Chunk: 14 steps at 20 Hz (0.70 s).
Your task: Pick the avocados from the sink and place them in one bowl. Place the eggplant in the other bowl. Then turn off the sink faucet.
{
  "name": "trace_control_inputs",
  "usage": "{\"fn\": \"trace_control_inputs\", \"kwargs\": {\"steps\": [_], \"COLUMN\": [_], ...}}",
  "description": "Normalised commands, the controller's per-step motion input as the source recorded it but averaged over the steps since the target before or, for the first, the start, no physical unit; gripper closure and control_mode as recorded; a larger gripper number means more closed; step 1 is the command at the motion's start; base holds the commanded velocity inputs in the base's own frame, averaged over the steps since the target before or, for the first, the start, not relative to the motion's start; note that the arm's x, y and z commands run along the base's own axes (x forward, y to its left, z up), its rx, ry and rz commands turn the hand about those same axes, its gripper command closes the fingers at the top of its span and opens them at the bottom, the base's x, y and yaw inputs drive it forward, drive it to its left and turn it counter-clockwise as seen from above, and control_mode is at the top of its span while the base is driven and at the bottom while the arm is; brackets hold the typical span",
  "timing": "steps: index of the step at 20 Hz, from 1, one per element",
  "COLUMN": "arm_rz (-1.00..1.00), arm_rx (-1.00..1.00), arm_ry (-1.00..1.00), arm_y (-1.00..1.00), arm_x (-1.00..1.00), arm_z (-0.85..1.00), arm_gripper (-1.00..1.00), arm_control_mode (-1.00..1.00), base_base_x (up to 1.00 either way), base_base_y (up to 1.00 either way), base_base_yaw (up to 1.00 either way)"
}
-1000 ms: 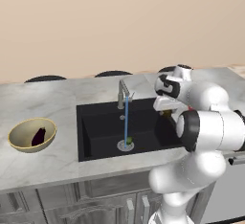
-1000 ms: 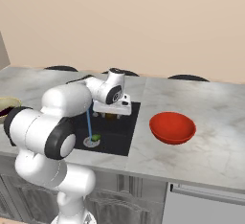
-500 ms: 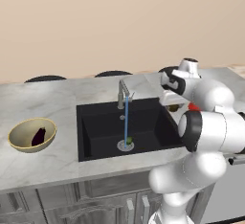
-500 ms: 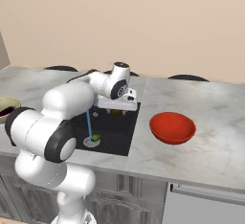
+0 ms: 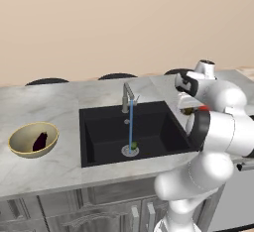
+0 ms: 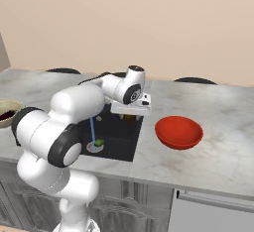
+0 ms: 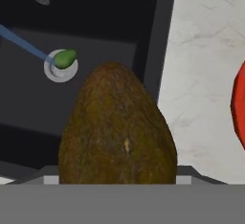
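Hand view: the brown avocado [image 7: 117,127] sits directly in front of the camera and hides both finger tips, so contact at the pads cannot be checked; it hangs clear above the sink [image 7: 95,17] edge, so I judge the pincer [image 6: 130,117] is clamped on it with jaws spread wide around the fruit. Below and behind the pincer, down in the basin, the green avocado [image 7: 64,58] lies on the silver drain [image 7: 61,66], right where the blue water stream [image 7: 26,46] lands. Ahead of the pincer, past a strip of grey marble bench [image 7: 201,74], the rim of the red bowl [image 7: 239,106] comes into frame. Right base view: the pincer hovers over the sink's near-bowl edge, the red bowl [image 6: 179,132] near it and holding nothing so far. Left base view: well apart from the pincer, on the far side of the sink, the tan bowl [image 5: 33,139] already holds the eggplant [image 5: 39,141]. The faucet [image 5: 128,96] runs, its stream reaching the drain. Progress, as judged: eggplant step done; first avocado lifted and in transit to the red bowl, not yet released; second avocado untouched in the sink; faucet not yet shut off. Roughly a third complete.
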Motion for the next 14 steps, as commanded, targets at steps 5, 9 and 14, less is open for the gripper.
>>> {"fn": "trace_control_inputs", "kwargs": {"steps": [5, 9, 14], "arm_rz": [0.00, 0.00, 0.00], "arm_rx": [-0.02, -0.04, -0.03], "arm_ry": [0.00, 0.02, 0.02], "arm_y": [-0.54, -0.53, -0.59], "arm_x": [0.00, 0.00, 0.00], "arm_z": [0.05, 0.06, 0.00], "arm_gripper": [1.00, 1.00, 1.00], "arm_control_mode": [-1.00, -1.00, -1.00], "base_base_x": [0.00, 0.00, 0.00], "base_base_y": [0.00, 0.00, 0.00], "base_base_yaw": [0.00, 0.00, 0.00]}}
